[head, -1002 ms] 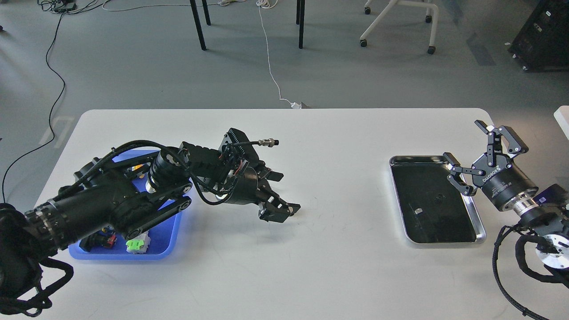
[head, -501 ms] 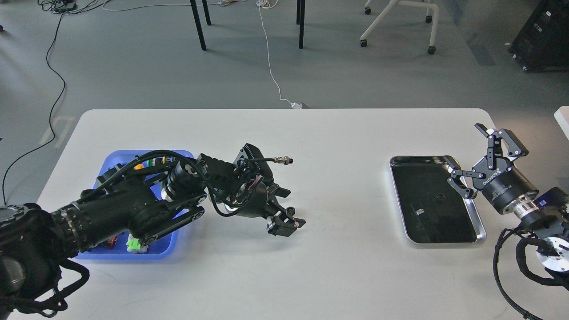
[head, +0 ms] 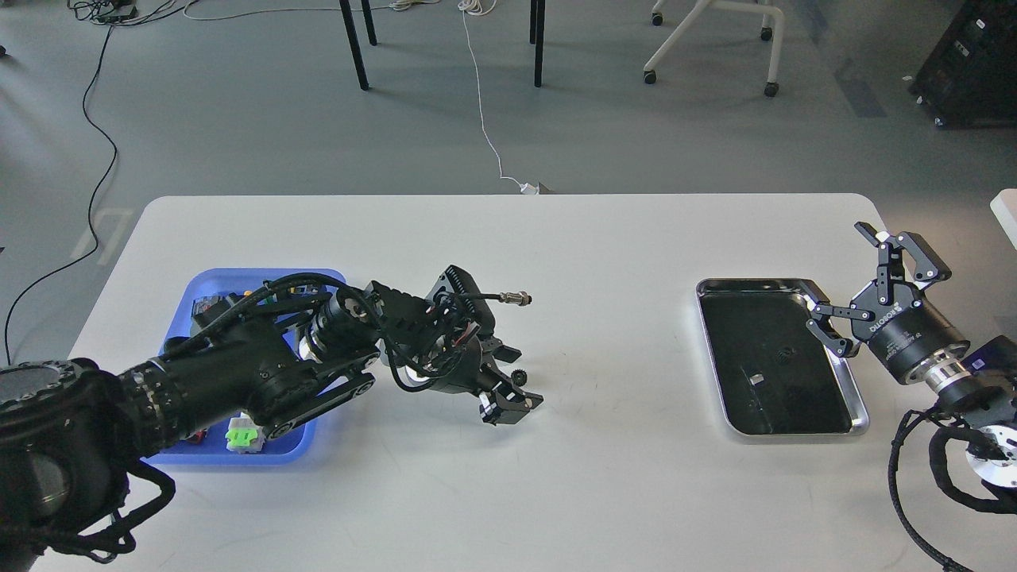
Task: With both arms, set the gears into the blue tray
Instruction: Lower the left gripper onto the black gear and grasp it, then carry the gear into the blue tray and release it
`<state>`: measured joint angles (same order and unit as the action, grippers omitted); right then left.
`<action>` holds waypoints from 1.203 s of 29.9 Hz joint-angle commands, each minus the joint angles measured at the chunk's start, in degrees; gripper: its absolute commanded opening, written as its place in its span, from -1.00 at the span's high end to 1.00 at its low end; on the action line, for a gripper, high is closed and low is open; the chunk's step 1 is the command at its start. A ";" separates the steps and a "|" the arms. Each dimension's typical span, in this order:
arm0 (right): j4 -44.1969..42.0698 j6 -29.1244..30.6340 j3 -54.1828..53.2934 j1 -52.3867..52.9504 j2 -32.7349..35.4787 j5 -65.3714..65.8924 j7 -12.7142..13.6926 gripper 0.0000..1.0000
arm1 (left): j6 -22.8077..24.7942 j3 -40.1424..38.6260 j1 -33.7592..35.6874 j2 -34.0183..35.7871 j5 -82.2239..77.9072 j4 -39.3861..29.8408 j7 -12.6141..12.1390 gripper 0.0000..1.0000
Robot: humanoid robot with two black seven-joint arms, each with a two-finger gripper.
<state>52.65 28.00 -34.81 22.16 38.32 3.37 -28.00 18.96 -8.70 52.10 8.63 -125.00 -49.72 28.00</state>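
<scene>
Reaching over the white table (head: 604, 445), the left gripper (head: 508, 385) has its fingers spread, and a small black gear (head: 518, 376) sits between them. The blue tray (head: 208, 287) lies behind it. The right gripper (head: 862, 286) gapes wide beside the steel tray (head: 858, 413).

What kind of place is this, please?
Probably a robotics lab or workshop: a white work table on a grey floor, loose cables running across it, and a wheeled chair base behind.

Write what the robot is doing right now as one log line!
left gripper: open, at gear on table | right gripper: open, over steel tray edge | blue tray: holds switches, under left arm
</scene>
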 commanded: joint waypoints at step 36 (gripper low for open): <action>0.17 0.00 0.01 -0.01 0.00 0.06 0.00 -0.98 | -2.70 0.44 8.90 18.68 0.00 -7.40 0.00 0.78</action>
<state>52.74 28.00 -34.75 22.07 38.32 3.37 -28.00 15.90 -8.41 61.32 21.49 -125.00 -55.05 28.03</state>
